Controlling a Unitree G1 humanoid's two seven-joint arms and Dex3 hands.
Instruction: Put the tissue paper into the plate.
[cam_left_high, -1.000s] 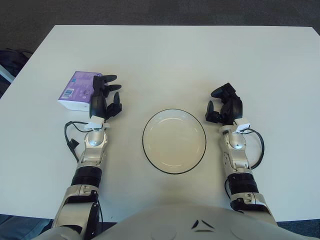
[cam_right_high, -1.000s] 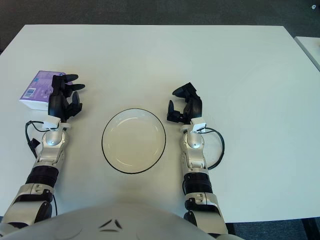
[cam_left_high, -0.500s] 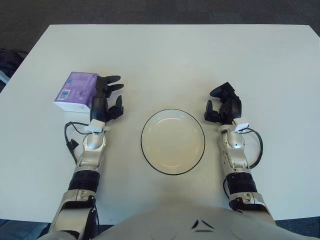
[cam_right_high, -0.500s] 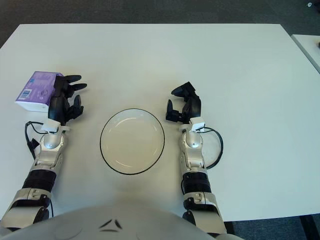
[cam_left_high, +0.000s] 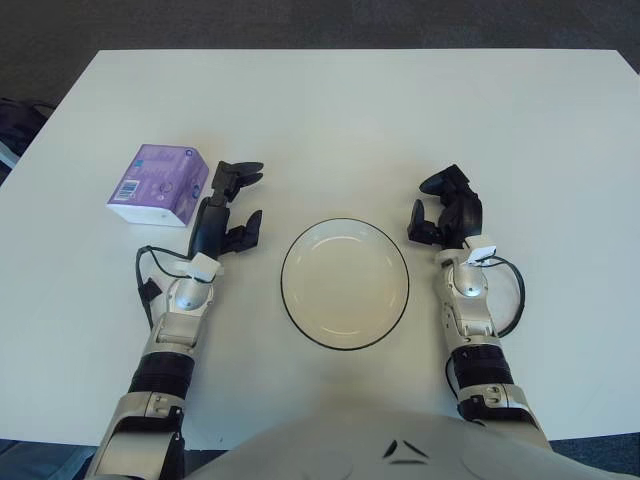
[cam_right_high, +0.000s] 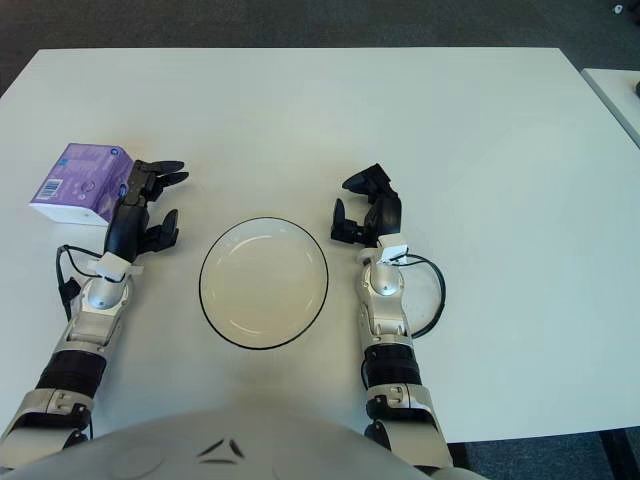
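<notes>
A purple pack of tissue paper (cam_left_high: 158, 183) lies on the white table at the left. My left hand (cam_left_high: 229, 205) is just to the right of the pack, fingers spread, holding nothing; I cannot tell whether a fingertip touches the pack's edge. A white plate with a dark rim (cam_left_high: 345, 283) sits in the middle of the table, with nothing in it. My right hand (cam_left_high: 447, 208) shows to the right of the plate, fingers relaxed and holding nothing.
The white table (cam_left_high: 380, 110) stretches far behind the plate. A black cable loops beside each wrist, at the left wrist (cam_left_high: 146, 275) and the right wrist (cam_left_high: 514, 295). Dark floor lies beyond the table edges.
My left hand has swung to the right, off the top of the tissue pack, so the whole pack now shows. The right hand has stayed put.
</notes>
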